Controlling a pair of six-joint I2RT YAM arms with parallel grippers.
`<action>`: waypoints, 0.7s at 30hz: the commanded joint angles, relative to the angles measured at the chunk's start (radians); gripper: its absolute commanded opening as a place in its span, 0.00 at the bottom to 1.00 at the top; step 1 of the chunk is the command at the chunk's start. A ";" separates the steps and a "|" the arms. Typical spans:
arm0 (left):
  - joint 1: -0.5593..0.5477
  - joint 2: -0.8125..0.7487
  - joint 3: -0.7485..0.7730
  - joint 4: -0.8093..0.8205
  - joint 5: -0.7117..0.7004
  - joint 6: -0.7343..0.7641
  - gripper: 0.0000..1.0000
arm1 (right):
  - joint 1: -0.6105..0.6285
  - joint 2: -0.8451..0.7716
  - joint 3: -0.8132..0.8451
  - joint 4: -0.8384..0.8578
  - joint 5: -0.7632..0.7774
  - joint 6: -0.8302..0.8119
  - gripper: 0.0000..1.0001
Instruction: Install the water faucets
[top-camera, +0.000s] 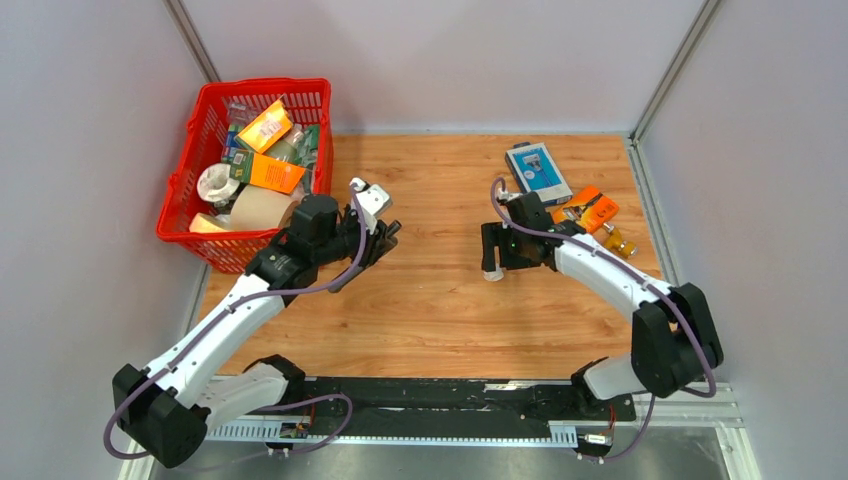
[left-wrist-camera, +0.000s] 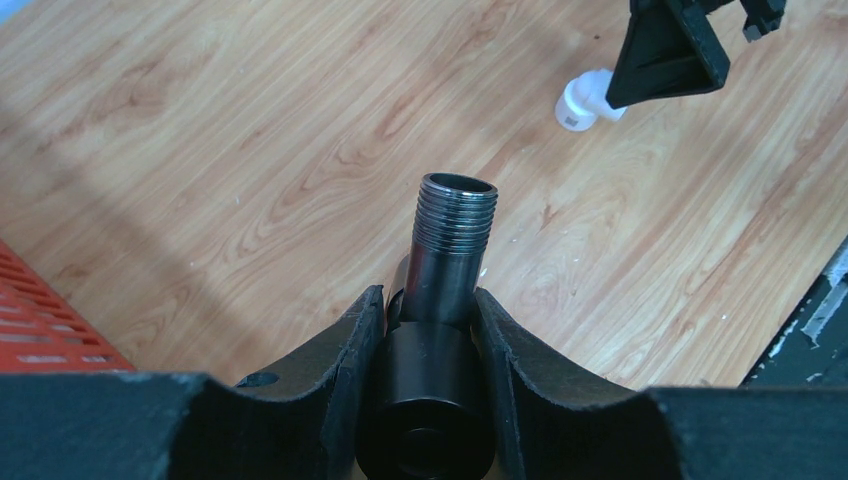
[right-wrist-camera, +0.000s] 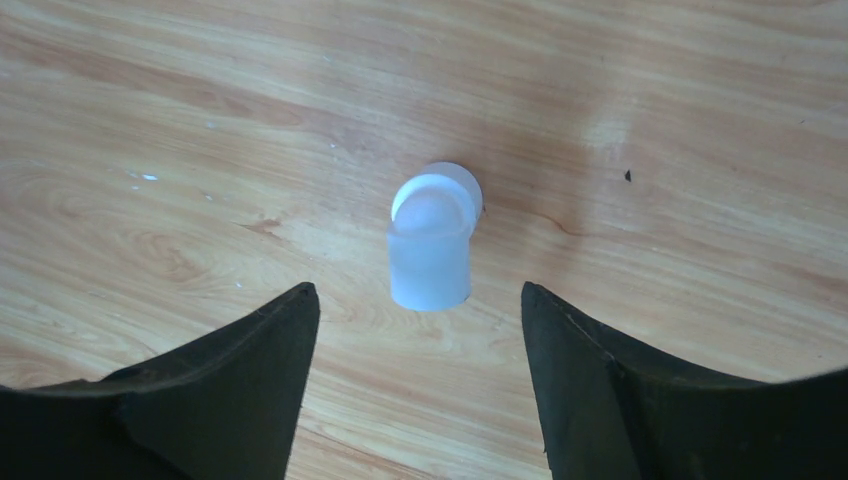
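Observation:
My left gripper (left-wrist-camera: 430, 305) is shut on the dark metal faucet (left-wrist-camera: 447, 250); its threaded end sticks out past the fingertips, above the wooden table. In the top view the left gripper (top-camera: 385, 235) holds the faucet left of centre. The white plastic elbow fitting (right-wrist-camera: 432, 238) lies on the table just ahead of my right gripper (right-wrist-camera: 420, 300), which is open with the jaws wide apart and nothing between them. The elbow also shows in the left wrist view (left-wrist-camera: 585, 100) and in the top view (top-camera: 492, 273), under the right gripper (top-camera: 492, 258).
A red basket (top-camera: 200, 215) full of packets and tape rolls stands at the back left, close to the left arm. A blue-grey box (top-camera: 537, 170) and orange items (top-camera: 592, 212) lie at the back right, behind the right arm. Walls enclose the table.

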 joint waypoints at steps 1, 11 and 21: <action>-0.003 0.025 0.049 0.010 -0.043 0.010 0.00 | 0.023 0.066 0.077 -0.070 0.054 0.025 0.72; -0.001 0.034 0.048 0.004 -0.069 0.013 0.00 | 0.062 0.208 0.149 -0.092 0.154 0.028 0.61; -0.001 0.039 0.046 0.005 0.000 0.021 0.00 | 0.073 0.283 0.164 -0.092 0.179 0.017 0.47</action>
